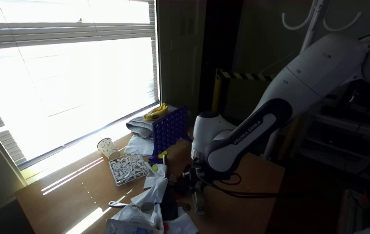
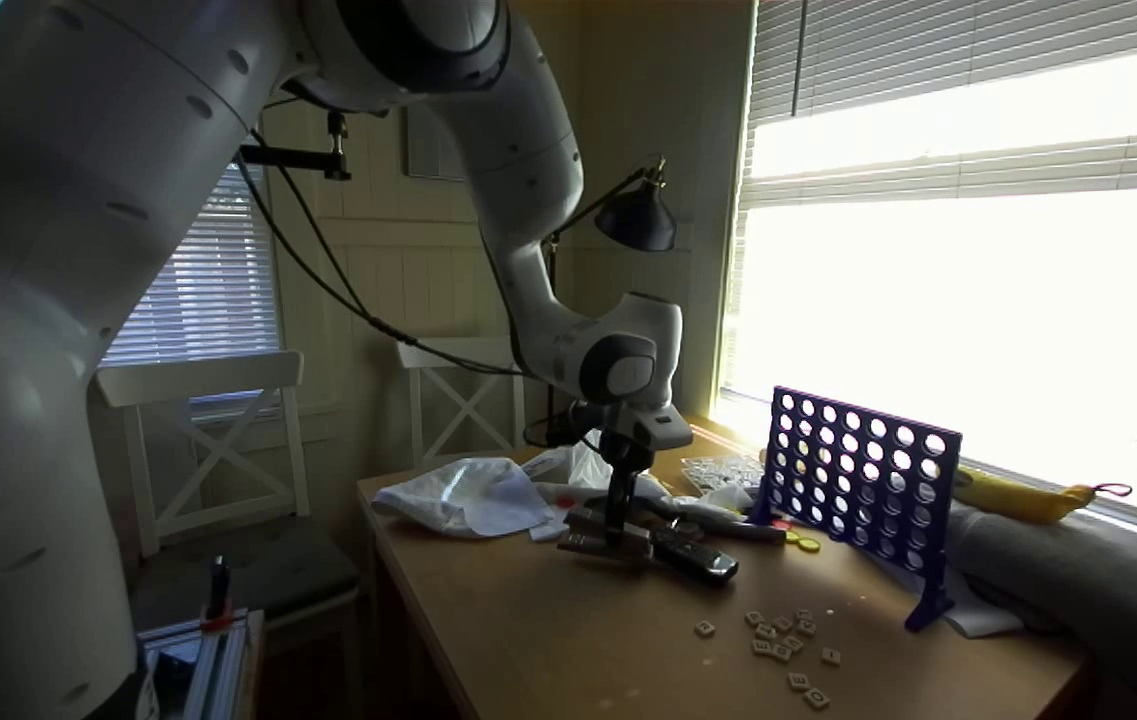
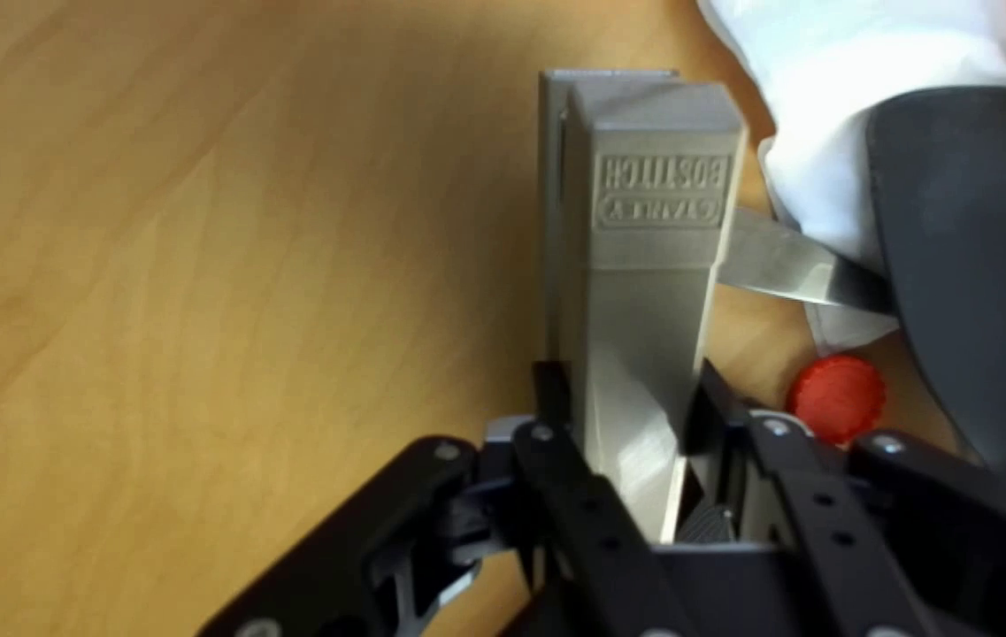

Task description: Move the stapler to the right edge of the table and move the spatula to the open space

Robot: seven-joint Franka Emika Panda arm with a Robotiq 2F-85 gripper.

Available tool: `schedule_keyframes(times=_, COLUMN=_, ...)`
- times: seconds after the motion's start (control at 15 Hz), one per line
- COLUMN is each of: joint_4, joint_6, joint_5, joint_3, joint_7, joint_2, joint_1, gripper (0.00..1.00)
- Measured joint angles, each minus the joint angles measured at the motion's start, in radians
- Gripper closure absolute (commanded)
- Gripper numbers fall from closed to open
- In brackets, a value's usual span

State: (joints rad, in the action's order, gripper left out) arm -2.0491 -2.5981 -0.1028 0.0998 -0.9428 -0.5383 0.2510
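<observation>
A grey stapler (image 3: 653,239) lies lengthwise between the fingers of my gripper (image 3: 628,396), which is shut on it with one pad against each side. In both exterior views the stapler (image 2: 588,537) is low at the wooden table (image 2: 528,625), beneath the gripper (image 1: 194,187). Whether it still touches the wood I cannot tell. To the right of the stapler in the wrist view is the dark blade of the spatula (image 3: 980,257), partly over white wrapping. A metal strip (image 3: 777,261) reaches from the stapler's side under that blade.
A black remote (image 2: 693,555) lies beside the stapler, and a red cap (image 3: 837,398) near the right finger. White bags (image 2: 468,497) cover the table's far part. A blue game rack (image 2: 858,465) stands by the window. Letter tiles (image 2: 778,635) are scattered in front of it.
</observation>
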Motion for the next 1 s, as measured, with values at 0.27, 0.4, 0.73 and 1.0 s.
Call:
schedule_keyframes(times=0.27, joint_4=-0.084, joint_6=0.032, joint_5=-0.005, joint_3=-0.034, joint_7=0.046, joint_2=0.164, joint_1=-0.029, gripper=0.89)
schedule_keyframes(times=0.4, joint_4=-0.124, joint_6=0.087, joint_5=-0.016, joint_3=-0.036, joint_7=0.164, joint_2=0.24, joint_1=-0.087, gripper=0.89)
schedule_keyframes(times=0.73, joint_4=-0.142, joint_6=0.371, joint_5=0.009, joint_3=-0.092, joint_7=0.541, joint_2=0.35, joint_1=-0.232, gripper=0.89)
schedule_keyframes(times=1.0, joint_4=-0.087, joint_6=0.559, joint_5=0.055, joint_3=-0.172, joint_7=0.597, joint_2=0.368, joint_1=-0.286, gripper=0.64)
